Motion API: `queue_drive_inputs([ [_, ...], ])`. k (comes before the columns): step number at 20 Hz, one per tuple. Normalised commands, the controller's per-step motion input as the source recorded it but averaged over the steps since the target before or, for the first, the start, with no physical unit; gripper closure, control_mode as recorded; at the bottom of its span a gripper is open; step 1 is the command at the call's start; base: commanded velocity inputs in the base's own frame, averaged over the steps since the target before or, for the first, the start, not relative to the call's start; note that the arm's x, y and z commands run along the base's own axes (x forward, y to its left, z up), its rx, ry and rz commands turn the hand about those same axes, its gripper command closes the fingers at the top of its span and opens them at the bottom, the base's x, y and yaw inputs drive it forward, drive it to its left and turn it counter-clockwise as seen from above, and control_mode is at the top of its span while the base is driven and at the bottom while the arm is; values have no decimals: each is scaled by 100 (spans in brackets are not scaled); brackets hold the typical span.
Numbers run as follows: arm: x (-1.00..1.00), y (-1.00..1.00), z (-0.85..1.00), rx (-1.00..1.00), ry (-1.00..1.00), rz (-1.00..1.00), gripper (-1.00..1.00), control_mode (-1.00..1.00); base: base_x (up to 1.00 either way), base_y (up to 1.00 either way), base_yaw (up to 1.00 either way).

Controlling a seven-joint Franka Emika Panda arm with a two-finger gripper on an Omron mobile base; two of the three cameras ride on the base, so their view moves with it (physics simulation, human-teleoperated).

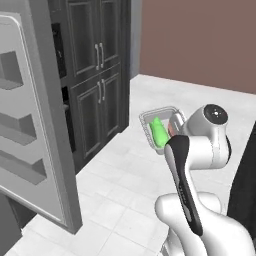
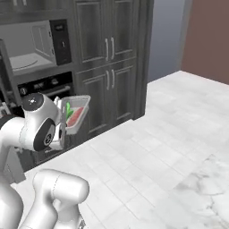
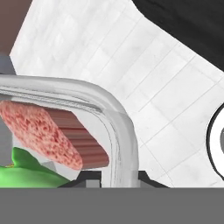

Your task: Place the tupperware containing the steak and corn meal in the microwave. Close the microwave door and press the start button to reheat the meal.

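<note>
From the left base the tupperware [image 1: 159, 131] hangs above the floor, its near end hidden behind the arm; from the right base it sits below the open microwave [image 2: 33, 47]; the hand camera shows the pincer [image 3: 116, 177] clamped on its rim, fingertips cut off.

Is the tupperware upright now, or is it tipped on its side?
Upright. The tupperware hangs in the air with its open top facing up, so the green and red meal shows from above.
</note>
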Motion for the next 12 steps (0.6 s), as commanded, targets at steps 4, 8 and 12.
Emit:
queue_drive_inputs([
  [4,0,0,0,0,0,0,100,100,100,0,1],
  [8,0,0,0,0,0,0,100,100,100,0,20],
  [12,0,0,0,0,0,0,100,100,100,0,39],
])
